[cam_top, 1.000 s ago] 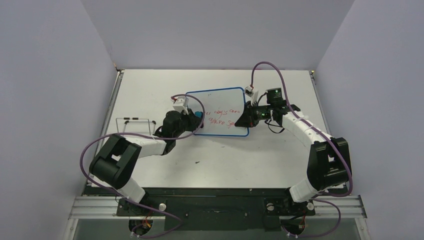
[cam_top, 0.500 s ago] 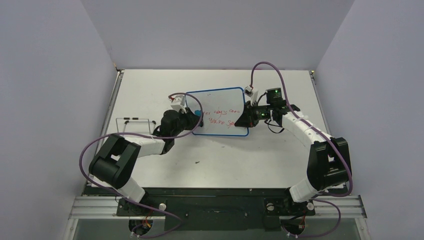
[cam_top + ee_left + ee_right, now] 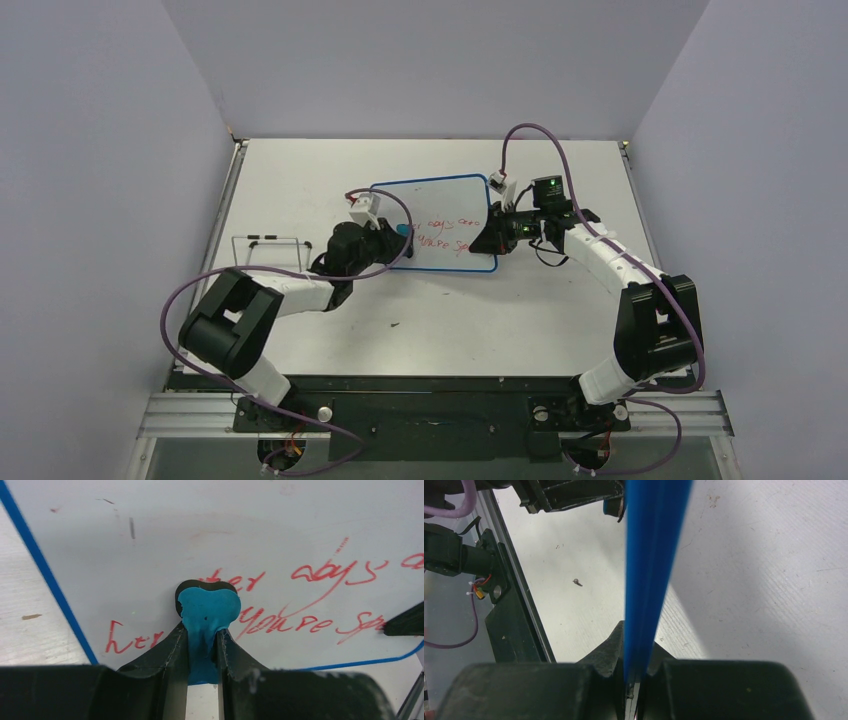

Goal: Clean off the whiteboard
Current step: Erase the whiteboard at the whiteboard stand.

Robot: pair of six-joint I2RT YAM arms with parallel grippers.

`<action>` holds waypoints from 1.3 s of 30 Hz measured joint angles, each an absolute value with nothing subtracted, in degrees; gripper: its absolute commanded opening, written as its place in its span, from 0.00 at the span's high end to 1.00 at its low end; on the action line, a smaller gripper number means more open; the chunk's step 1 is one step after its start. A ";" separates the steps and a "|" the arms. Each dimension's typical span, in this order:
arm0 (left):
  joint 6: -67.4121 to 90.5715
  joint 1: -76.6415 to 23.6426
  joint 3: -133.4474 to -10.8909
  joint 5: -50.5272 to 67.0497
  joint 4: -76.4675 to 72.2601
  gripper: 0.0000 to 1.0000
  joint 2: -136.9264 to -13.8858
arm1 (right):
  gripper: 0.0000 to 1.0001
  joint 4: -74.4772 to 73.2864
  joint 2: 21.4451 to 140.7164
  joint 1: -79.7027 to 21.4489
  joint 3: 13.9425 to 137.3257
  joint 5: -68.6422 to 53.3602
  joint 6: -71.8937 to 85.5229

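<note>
Not far along yet, judging by the board. Looking at the whiteboard (image 3: 440, 197) out toward the far edge of the tabletop (image 3: 300, 330), roughly midway between the left and right edges. Pinched at its right-hand blue rim (image 3: 651, 555) by the right gripper (image 3: 634, 650), jaws shut tight on that rim. Not lying flat but tipped up a bit on that side. Over on the other side, got the left gripper (image 3: 202, 632) clamped on the stem of a small blue-and-black eraser (image 3: 209, 605). Looks pressed face-down on the board, right in the red handwriting (image 3: 320, 575) near the board's lower left. Plenty of red to get through: a scrap of a word by the board's near-left corner, a few letters poking out beside the eraser, then two lines running off to the right. Upper left part of the board looks bare apart from a few faint smudges and a dark tick or two. Probably counts as done, or maybe never written on, no way of knowing. Call it early days. Most of the wiping left to do, mainly rightward across both lines, plus that leftover scrap at the near-left.
</note>
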State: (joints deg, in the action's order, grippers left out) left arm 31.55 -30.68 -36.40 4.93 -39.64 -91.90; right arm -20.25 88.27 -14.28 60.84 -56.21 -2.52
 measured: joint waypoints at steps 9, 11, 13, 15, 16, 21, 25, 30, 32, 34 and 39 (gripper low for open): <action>31.16 -28.56 -37.76 5.15 -36.21 1.00 -91.83 | 1.00 -20.25 88.27 -14.28 60.84 -56.16 -2.50; 30.06 -29.45 -38.30 5.10 -35.70 1.00 -91.83 | 1.00 -20.25 88.27 -14.28 60.84 -56.05 -2.39; 29.02 -30.46 -38.52 5.17 -35.68 1.00 -91.72 | 1.00 -20.23 88.27 -14.28 60.84 -55.96 -2.31; 28.16 -31.22 -38.52 5.28 -35.73 1.00 -91.46 | 1.00 -20.21 88.27 -14.28 60.84 -55.99 -2.37; 27.86 -31.46 -38.52 5.26 -35.68 1.00 -91.37 | 1.00 -20.21 88.27 -14.28 60.84 -55.99 -2.42; 27.92 -30.68 -39.31 5.54 -34.06 1.00 -91.35 | 1.00 -20.05 88.27 -14.28 60.84 -55.92 -2.46; 28.99 -28.18 -39.33 5.17 -33.50 1.00 -91.37 | 1.00 -19.99 88.27 -14.28 60.84 -55.92 -2.55; 29.23 -27.86 -39.33 3.99 -33.17 1.00 -91.37 | 1.00 -19.99 88.27 -14.31 60.84 -55.94 -2.74; 28.86 -28.97 -39.33 3.25 -33.21 1.00 -91.35 | 1.00 -20.03 88.27 -14.31 60.84 -55.94 -2.70; 28.40 -30.15 -39.33 2.92 -33.28 1.00 -91.33 | 1.00 -20.03 88.27 -14.28 60.84 -55.94 -2.61; 27.79 -31.79 -40.07 1.65 -32.29 1.00 -91.24 | 1.00 -20.01 88.27 -14.28 60.84 -55.88 -2.42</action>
